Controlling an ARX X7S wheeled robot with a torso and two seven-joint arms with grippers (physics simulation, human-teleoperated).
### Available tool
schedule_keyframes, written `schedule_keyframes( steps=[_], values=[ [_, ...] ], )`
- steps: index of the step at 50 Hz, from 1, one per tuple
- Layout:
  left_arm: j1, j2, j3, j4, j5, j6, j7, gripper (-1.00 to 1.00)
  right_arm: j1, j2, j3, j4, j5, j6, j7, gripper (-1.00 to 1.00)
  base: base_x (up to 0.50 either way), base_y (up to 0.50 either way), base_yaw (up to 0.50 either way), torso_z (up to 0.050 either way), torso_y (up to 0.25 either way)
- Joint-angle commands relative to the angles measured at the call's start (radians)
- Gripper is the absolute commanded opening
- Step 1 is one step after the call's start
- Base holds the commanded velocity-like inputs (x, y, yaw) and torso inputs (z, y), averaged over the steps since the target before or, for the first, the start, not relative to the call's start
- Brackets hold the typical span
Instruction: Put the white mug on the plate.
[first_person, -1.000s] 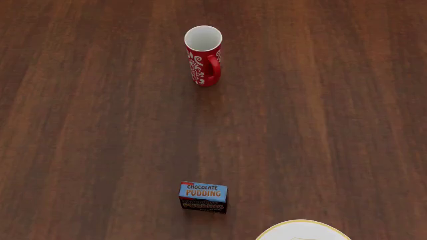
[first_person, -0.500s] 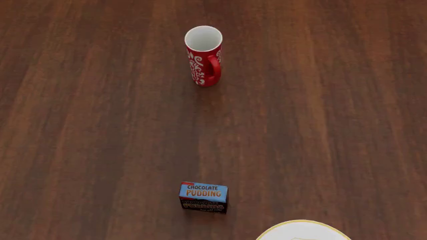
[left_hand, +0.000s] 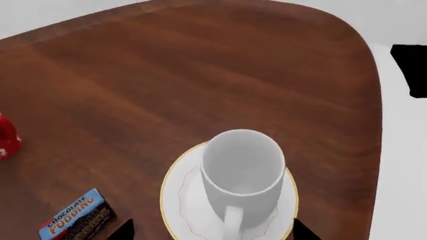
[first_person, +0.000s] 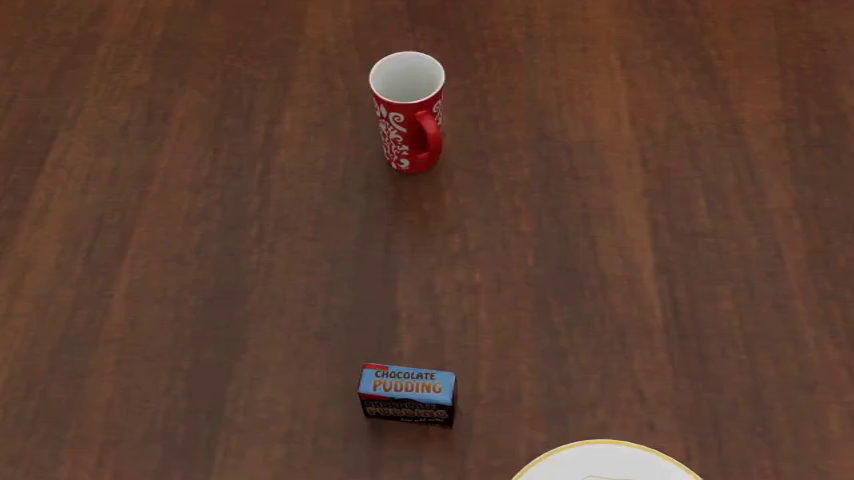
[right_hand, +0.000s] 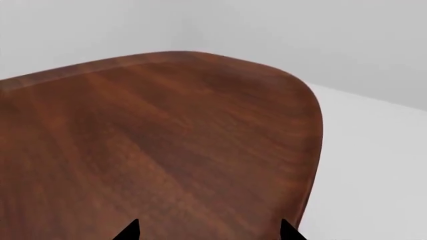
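Observation:
In the left wrist view the white mug (left_hand: 241, 175) stands upright on the plate (left_hand: 183, 200), a white plate with a thin gold rim, with the mug's handle turned toward the camera. My left gripper (left_hand: 212, 232) is open, and only its two dark fingertips (left_hand: 125, 231) show, spread wide on either side of the plate and touching nothing. In the head view only the plate's far rim (first_person: 607, 446) shows at the bottom edge; the mug is out of that view. My right gripper (right_hand: 208, 232) is open and empty over bare wood.
A red mug with white swirls (first_person: 407, 110) stands at the far middle of the dark wooden table (first_person: 641, 250). A chocolate pudding box (first_person: 407, 393) lies left of the plate and also shows in the left wrist view (left_hand: 75, 221). The table's rounded edge (left_hand: 373, 100) is close beyond the plate.

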Motion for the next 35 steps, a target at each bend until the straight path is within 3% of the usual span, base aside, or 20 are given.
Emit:
schedule_keyframes(
  steps=[1, 8, 9, 10, 12, 20, 22, 23, 24, 25, 26, 35],
  values=[
    [-0.205, 0.027, -0.016, 0.059, -0.303, -0.037, -0.272, 1.0, 0.005, 0.002, -0.01, 0.045, -0.006, -0.024, -0.029, 1.0, 0.0, 0.0, 0.0, 0.0, 0.0],
    [-0.323, 0.048, -0.052, 0.056, -0.478, -0.014, -0.388, 1.0, 0.002, 0.001, -0.012, 0.051, -0.003, -0.027, -0.028, 1.0, 0.0, 0.0, 0.0, 0.0, 0.0],
    [-0.278, 0.025, -0.006, 0.063, -0.345, 0.008, -0.314, 1.0, 0.001, 0.002, -0.012, 0.051, -0.004, -0.028, -0.027, 1.0, 0.0, 0.0, 0.0, 0.0, 0.0],
    [-0.338, 0.031, -0.035, 0.056, -0.448, 0.018, -0.374, 1.0, 0.001, 0.003, -0.012, 0.05, -0.002, -0.027, -0.027, 1.0, 0.0, 0.0, 0.0, 0.0, 0.0],
    [-0.288, 0.003, 0.015, 0.061, -0.286, 0.046, -0.285, 1.0, 0.002, 0.006, -0.013, 0.051, -0.002, -0.026, -0.026, 1.0, 0.0, 0.0, 0.0, 0.0, 0.0],
    [-0.352, -0.031, -0.037, 0.043, -0.307, 0.095, -0.29, 1.0, -0.005, 0.01, -0.018, 0.035, -0.002, -0.027, -0.025, 1.0, 0.0, 0.0, 0.0, 0.0, 0.0],
    [-0.456, -0.029, -0.089, 0.027, -0.479, 0.105, -0.376, 1.0, -0.009, 0.012, -0.018, 0.024, 0.0, -0.026, -0.023, 1.0, 0.0, 0.0, 0.0, 0.0, 0.0],
    [-0.461, -0.032, -0.096, 0.026, -0.483, 0.111, -0.377, 1.0, -0.01, 0.012, -0.019, 0.019, 0.0, -0.025, -0.022, 1.0, 0.0, 0.0, 0.0, 0.0, 0.0],
    [-0.457, -0.038, -0.103, 0.028, -0.466, 0.116, -0.377, 1.0, -0.011, 0.013, -0.02, 0.013, 0.001, -0.026, -0.023, 1.0, 0.0, 0.0, 0.0, 0.0, 0.0],
    [-0.384, -0.063, -0.068, 0.036, -0.32, 0.136, -0.292, 1.0, -0.013, 0.014, -0.023, 0.004, -0.004, -0.027, -0.024, 1.0, 0.0, 0.0, 0.0, 0.0, 0.0],
    [-0.37, -0.074, -0.068, 0.035, -0.286, 0.15, -0.27, 1.0, -0.015, 0.015, -0.024, -0.001, -0.007, -0.024, -0.02, 1.0, 0.0, 0.0, 0.0, 0.0, 0.0],
    [-0.349, -0.133, -0.108, 0.02, -0.228, 0.214, -0.238, 1.0, -0.036, 0.021, -0.023, -0.07, -0.011, -0.03, -0.032, 1.0, 0.0, 0.0, 0.0, 0.0, 0.0]
  ],
)
